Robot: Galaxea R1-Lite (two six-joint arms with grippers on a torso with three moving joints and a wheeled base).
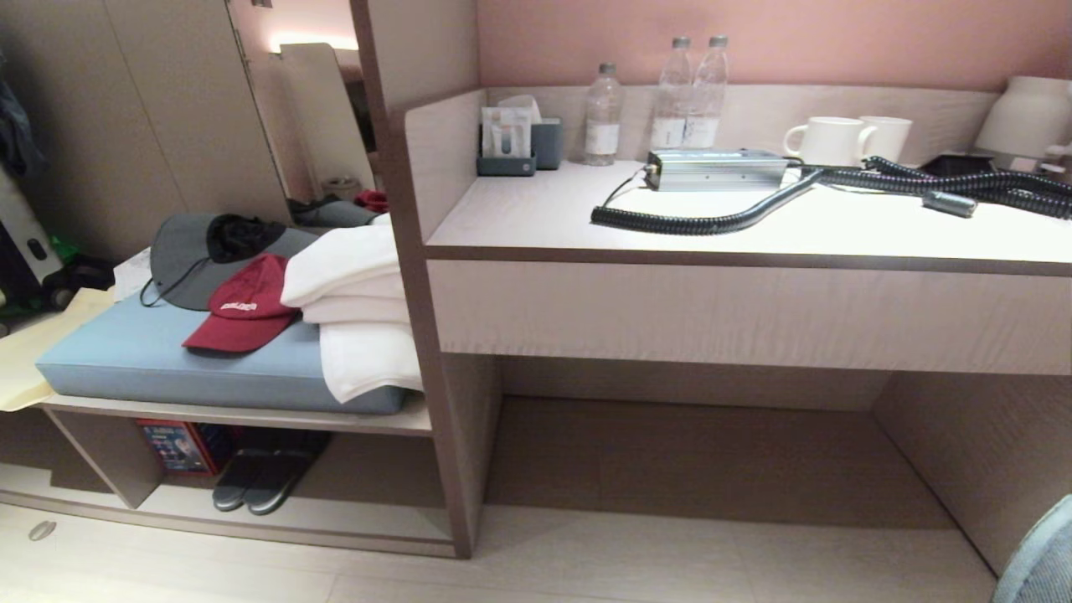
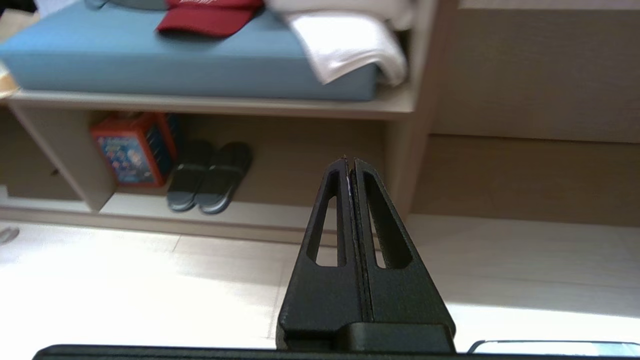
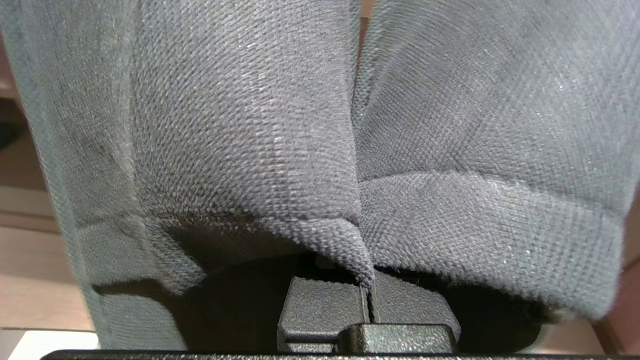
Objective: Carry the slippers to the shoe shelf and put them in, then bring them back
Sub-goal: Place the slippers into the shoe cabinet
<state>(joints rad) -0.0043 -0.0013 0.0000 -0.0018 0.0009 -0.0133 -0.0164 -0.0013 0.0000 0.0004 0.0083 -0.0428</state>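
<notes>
My right pincer [image 3: 369, 295] is clamped tight on the slippers [image 3: 300, 150], pinching the two dark woven straps together where their edges meet; the fabric fills the right wrist view, so I see little past it beyond slivers of pale wood. In the head view only a grey-blue edge at the lower right corner shows, likely part of that pair, though I cannot tell for sure. My left pincer [image 2: 350, 161] is closed on nothing, its fingers [image 2: 327, 235] pressed flat together, and hangs above the floor [image 2: 150, 280] in front of the shoe shelf [image 1: 276, 529]. Inside that low compartment a second dark pair [image 1: 266, 479] lies side by side, heels outward, just beside a colourful box [image 1: 177, 445] near the upright divider. Above the shelf a blue cushion [image 1: 151, 356] carries a red cap [image 1: 243, 310], a grey hat [image 1: 188, 251] and folded white towels [image 1: 356, 310]. To the right, the worktop [image 1: 754, 230] holds bottles [image 1: 688, 92], two mugs [image 1: 846, 138] and a coiled black cable [image 1: 712, 222].
</notes>
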